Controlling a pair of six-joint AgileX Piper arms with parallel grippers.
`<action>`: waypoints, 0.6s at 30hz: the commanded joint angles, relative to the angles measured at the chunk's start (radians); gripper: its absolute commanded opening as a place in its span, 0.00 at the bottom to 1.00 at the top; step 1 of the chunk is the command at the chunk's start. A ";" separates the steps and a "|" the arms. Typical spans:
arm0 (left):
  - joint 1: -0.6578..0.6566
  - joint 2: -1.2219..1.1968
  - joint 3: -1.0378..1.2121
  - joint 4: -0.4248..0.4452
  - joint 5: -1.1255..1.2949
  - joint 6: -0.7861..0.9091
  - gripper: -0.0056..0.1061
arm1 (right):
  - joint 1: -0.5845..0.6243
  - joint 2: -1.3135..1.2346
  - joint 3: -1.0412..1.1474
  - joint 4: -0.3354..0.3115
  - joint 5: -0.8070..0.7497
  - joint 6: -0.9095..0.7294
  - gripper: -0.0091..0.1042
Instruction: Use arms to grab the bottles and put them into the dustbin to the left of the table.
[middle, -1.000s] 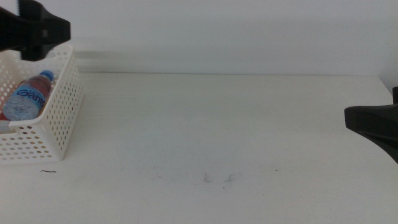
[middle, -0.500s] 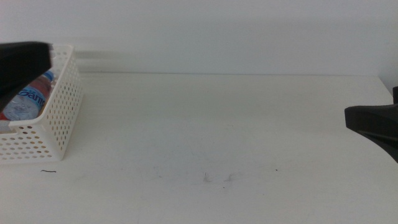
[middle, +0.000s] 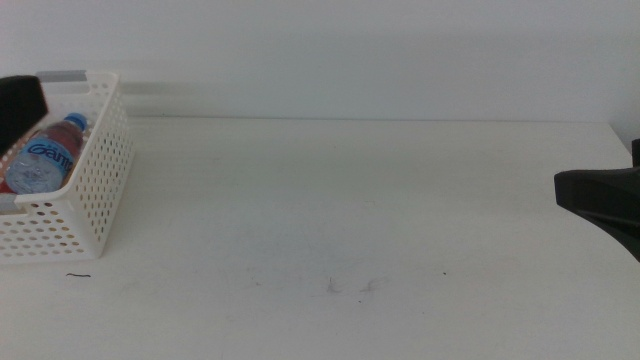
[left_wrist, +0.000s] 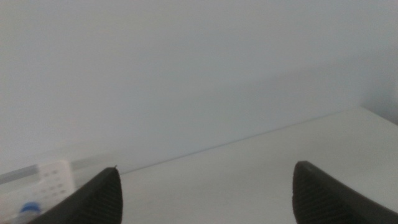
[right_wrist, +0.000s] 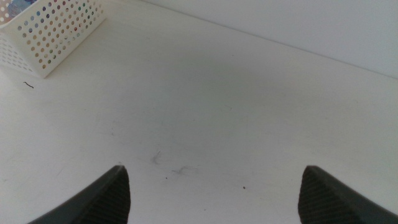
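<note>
The white perforated dustbin (middle: 95, 185) stands at the table's far left. Inside it lies a clear water bottle (middle: 42, 158) with a blue cap and label. Only a black piece of my left arm (middle: 20, 105) shows at the left edge, over the bin's far corner. In the left wrist view my left gripper (left_wrist: 208, 168) is open and empty, and a corner of the dustbin (left_wrist: 46, 177) shows beside one jaw. My right gripper (middle: 600, 205) waits at the table's right edge; the right wrist view shows the right gripper (right_wrist: 214, 168) open over the bare table (right_wrist: 205, 93), far from the dustbin (right_wrist: 53, 28).
The white table (middle: 350, 200) carries a few small dark scuff marks (middle: 350, 287) near its front middle. A pale wall runs behind the table's far edge.
My left arm has drawn back to the left, off the bin, so more of the bottle and rim shows. The right gripper has stayed put.
</note>
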 joint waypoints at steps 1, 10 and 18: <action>-0.009 -0.006 0.005 0.077 -0.018 -0.084 0.89 | -0.002 -0.004 -0.008 -0.012 -0.006 -0.004 0.70; -0.009 -0.006 0.005 0.105 -0.101 -0.110 0.89 | -0.002 -0.004 -0.008 -0.012 -0.006 -0.003 0.70; -0.009 -0.006 0.005 0.107 -0.114 -0.110 0.89 | -0.002 -0.004 -0.008 -0.012 -0.006 -0.003 0.70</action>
